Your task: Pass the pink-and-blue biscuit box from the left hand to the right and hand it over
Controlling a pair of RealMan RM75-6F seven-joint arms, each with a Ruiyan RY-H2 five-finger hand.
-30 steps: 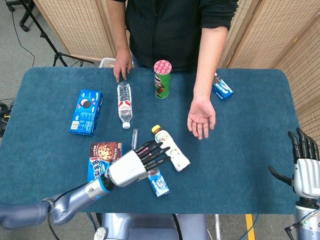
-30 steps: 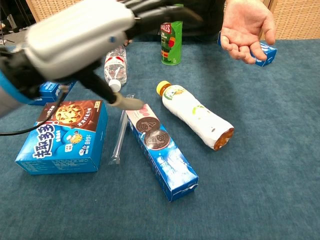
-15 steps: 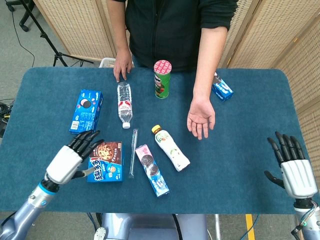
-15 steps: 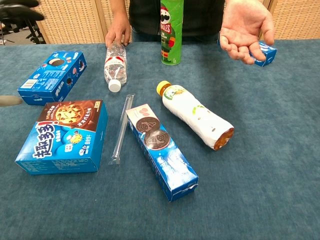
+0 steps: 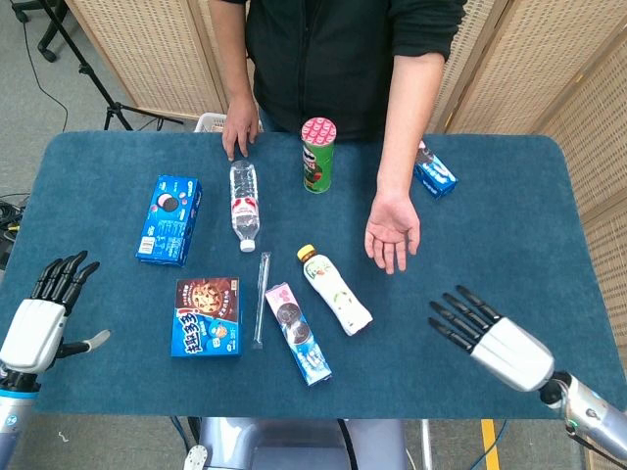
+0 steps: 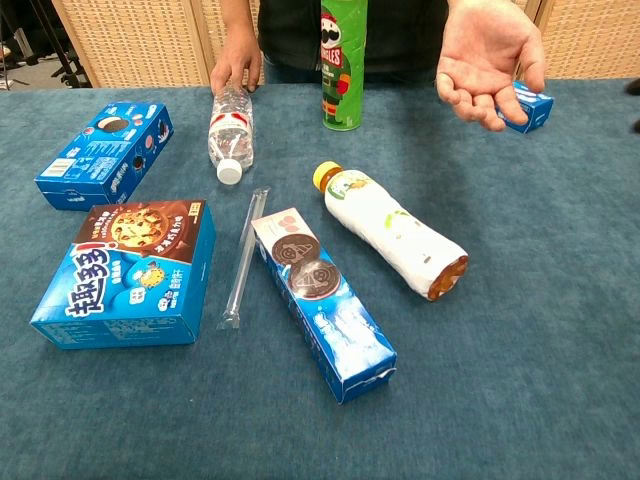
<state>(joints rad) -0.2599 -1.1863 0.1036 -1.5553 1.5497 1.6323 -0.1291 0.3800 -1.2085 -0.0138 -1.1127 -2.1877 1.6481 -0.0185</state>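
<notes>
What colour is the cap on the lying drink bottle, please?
Yellow; the cap shows best in the chest view.

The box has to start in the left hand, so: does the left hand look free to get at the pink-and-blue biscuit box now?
Probably yes: the left hand is open, and only the cookie box and straw lie before the pink-and-blue biscuit box.

Across the top of your head view stand woven rattan screen panels [image 5: 147, 49] in pale wooden frames, continuing down the right edge. You see grey floor [image 5: 29, 88] at upper left, with a black tripod leg [image 5: 83, 69] and a cable. The table [image 5: 549, 196] wears dark teal cloth under even light.
</notes>
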